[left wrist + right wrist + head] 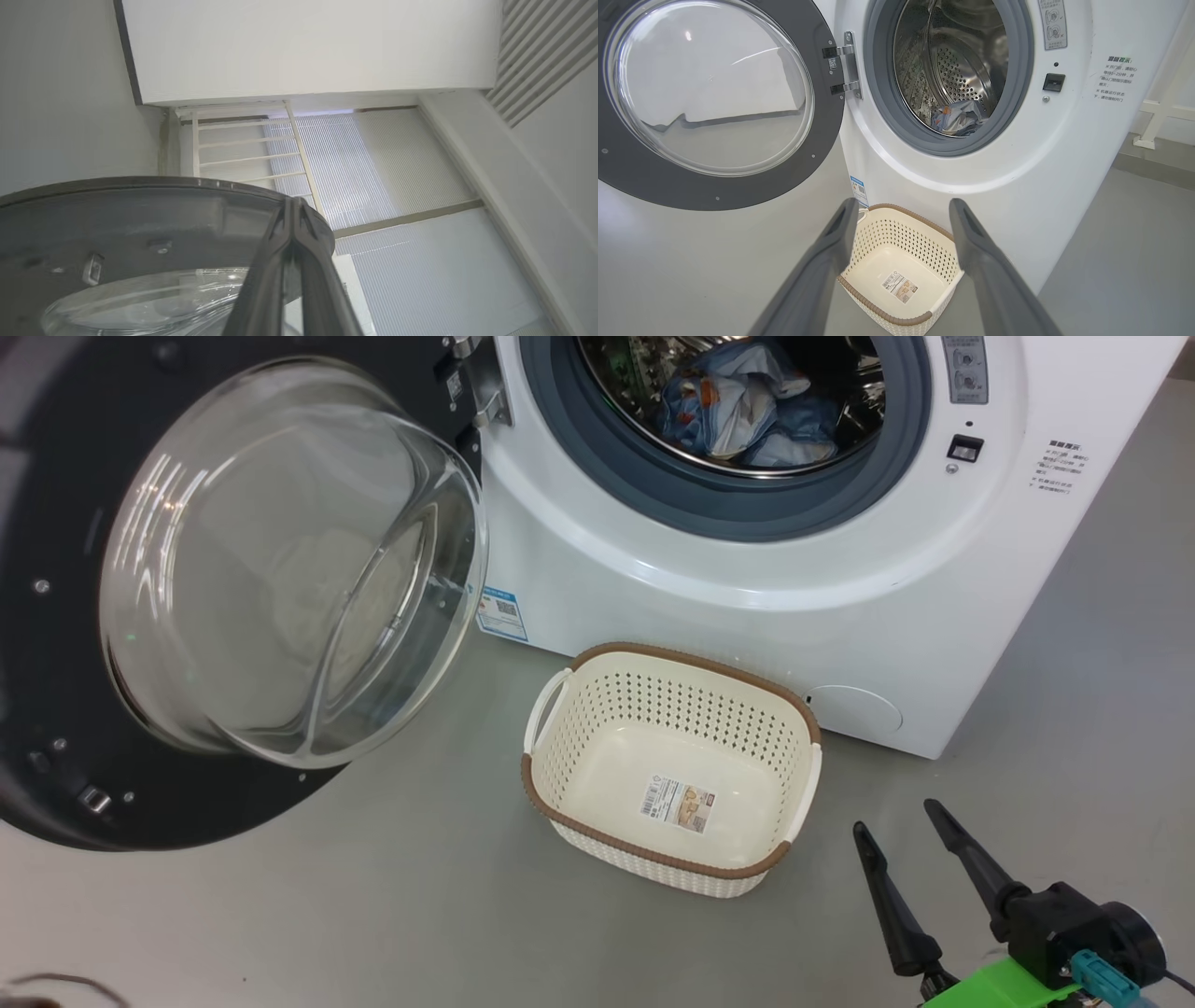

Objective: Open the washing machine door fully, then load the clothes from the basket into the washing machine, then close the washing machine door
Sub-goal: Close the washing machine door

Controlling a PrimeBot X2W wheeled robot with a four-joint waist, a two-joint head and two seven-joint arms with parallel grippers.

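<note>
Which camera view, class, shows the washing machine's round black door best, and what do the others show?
The right wrist view: the large round black door with its glass bowl window appears nearly whole, swung open. The head view cuts off its left side; the left wrist view sees its rim obliquely.

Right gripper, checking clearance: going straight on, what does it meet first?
Probably the washing machine, its white front just above the basket; depth unclear, so the right gripper might clip the rim first.

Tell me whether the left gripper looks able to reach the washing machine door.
Probably yes: the left gripper, shut, sits right by the dark rim of the washing machine door, with nothing between them. Whether it touches the rim is unclear.
</note>
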